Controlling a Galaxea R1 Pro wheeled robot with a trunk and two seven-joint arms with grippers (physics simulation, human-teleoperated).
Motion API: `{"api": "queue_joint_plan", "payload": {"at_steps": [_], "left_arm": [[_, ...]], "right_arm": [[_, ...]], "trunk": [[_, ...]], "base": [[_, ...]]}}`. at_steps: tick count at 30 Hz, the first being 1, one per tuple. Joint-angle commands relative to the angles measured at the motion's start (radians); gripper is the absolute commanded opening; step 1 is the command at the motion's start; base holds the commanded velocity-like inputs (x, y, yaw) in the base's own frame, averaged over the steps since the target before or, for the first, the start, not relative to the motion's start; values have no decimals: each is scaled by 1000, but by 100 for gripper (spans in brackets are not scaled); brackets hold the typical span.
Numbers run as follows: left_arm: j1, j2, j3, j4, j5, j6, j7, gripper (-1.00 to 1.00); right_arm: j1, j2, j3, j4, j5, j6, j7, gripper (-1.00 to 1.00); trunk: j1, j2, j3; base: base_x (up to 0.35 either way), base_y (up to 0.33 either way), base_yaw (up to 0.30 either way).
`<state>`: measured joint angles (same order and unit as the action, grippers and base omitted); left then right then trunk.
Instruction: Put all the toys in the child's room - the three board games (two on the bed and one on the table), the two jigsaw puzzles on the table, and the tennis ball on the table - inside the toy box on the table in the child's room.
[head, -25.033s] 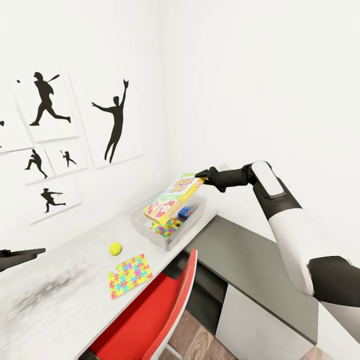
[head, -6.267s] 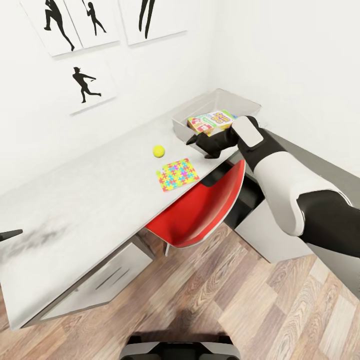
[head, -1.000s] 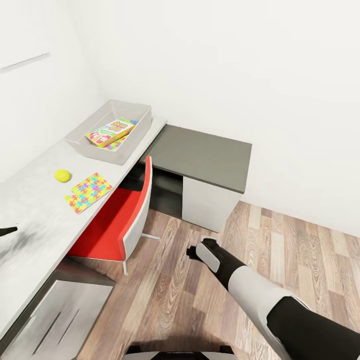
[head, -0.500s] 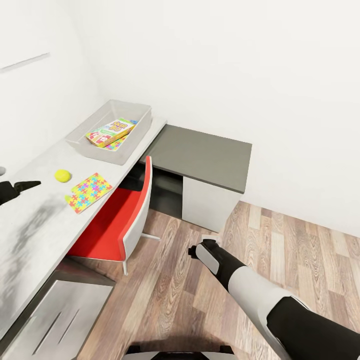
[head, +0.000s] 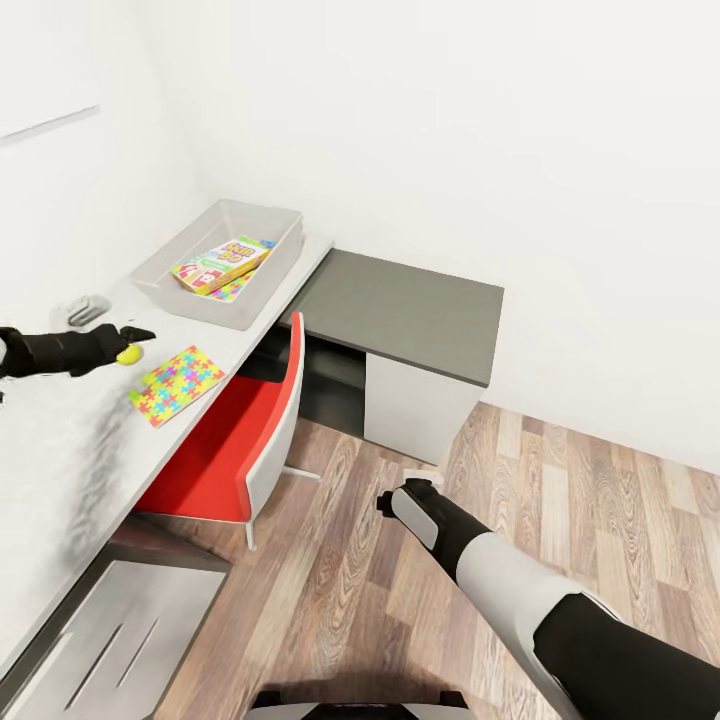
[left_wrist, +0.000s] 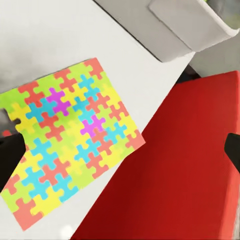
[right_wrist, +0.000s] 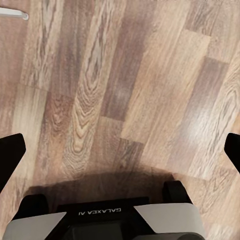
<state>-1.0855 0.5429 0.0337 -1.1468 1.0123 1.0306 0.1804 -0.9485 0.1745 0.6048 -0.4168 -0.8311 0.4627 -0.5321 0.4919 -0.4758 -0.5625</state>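
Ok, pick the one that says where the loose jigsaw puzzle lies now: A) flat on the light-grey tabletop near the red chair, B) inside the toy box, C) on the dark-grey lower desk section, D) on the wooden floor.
A: the jigsaw puzzle lies flat on the light-grey table, at the edge beside the red chair, outside the toy box.

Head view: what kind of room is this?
Likely a child's room or study corner: an L-shaped desk with a red chair, a toy bin holding game boxes, and a jigsaw puzzle.

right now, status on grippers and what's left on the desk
Left gripper open, over the jigsaw puzzle's edge. Right gripper open, low over the floor. One jigsaw puzzle beside the ball; SKIP-BO game in the toy box. Nothing blocking.
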Motion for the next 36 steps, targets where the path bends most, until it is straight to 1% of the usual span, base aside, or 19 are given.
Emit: {"api": "queue_joint_plan", "payload": {"at_steps": [1,3,5,7,8,11,12,13,14,18,19,22,23,26,28,30,33,34,36], "left_arm": [[-23,-7,-4,33,10,4,17,100],[-100,-27,-18,146,7,2,34,100],[-138,-43,-32,211,-4,-1,40,100],[-154,-55,-40,245,-19,-4,43,100],[-164,-66,-46,272,-39,-11,45,100],[-174,-87,-53,303,-85,-38,47,100],[-178,-101,-56,316,-110,-58,48,100],[-180,-108,-57,323,-124,-68,48,100],[-188,-120,-59,339,-153,-88,49,100],[-212,-137,-60,377,-212,-114,48,100],[-221,-145,-61,393,-239,-122,48,100],[-228,-160,-62,410,-274,-135,47,100],[-230,-169,-62,417,-294,-147,44,100],[-233,-178,-64,425,-327,-172,37,100],[-234,-181,-65,427,-337,-179,33,100],[-235,-183,-79,429,-349,-187,29,100],[-235,-184,-128,430,-361,-193,22,100],[-235,-184,-161,430,-364,-195,12,100],[-234,-183,-193,429,-366,-197,-7,100]], "right_arm": [[-1,0,6,0,-5,4,-6,100],[-1,0,6,0,-5,4,-7,100],[-1,0,6,0,-5,4,-7,100],[-1,0,6,0,-5,4,-7,100],[-2,0,6,0,-5,4,-7,100],[-1,0,6,0,-5,3,-8,100],[-1,0,6,0,-5,3,-7,100],[-1,0,6,0,-5,2,-7,100],[-1,0,6,0,-5,3,-7,100],[-1,0,6,0,-5,3,-7,100],[-1,0,6,0,-5,2,-7,100],[-1,0,6,0,-5,2,-7,100],[-1,0,6,0,-5,3,-7,100],[-1,0,6,0,-5,2,-7,100],[-1,0,6,0,-5,3,-7,100],[-1,0,6,0,-5,3,-6,100],[2,0,6,-1,-4,3,-6,100],[4,0,6,-2,-4,3,-5,100],[5,0,6,-3,-4,4,-5,100]], "trunk": [[0,-2,-1],[0,-2,-1],[0,-2,-1],[0,-2,-1],[0,-2,-1],[0,-2,-1],[0,-2,-1],[0,-2,-1],[0,-2,-1],[0,-2,-1],[0,-2,-1],[0,-2,-1],[0,-2,-1],[0,-2,-1],[0,-2,-1],[0,-2,-1],[0,-2,-1],[0,-2,-1],[0,-2,-1]], "base": [[0,0,0],[0,0,0],[0,0,0],[0,0,0],[0,0,0],[0,0,0],[0,0,0],[0,0,0],[0,0,0],[0,0,0],[0,0,0],[0,0,0],[0,0,0],[0,0,0],[0,0,0],[0,0,0],[0,0,0],[0,0,0],[0,0,0]]}}
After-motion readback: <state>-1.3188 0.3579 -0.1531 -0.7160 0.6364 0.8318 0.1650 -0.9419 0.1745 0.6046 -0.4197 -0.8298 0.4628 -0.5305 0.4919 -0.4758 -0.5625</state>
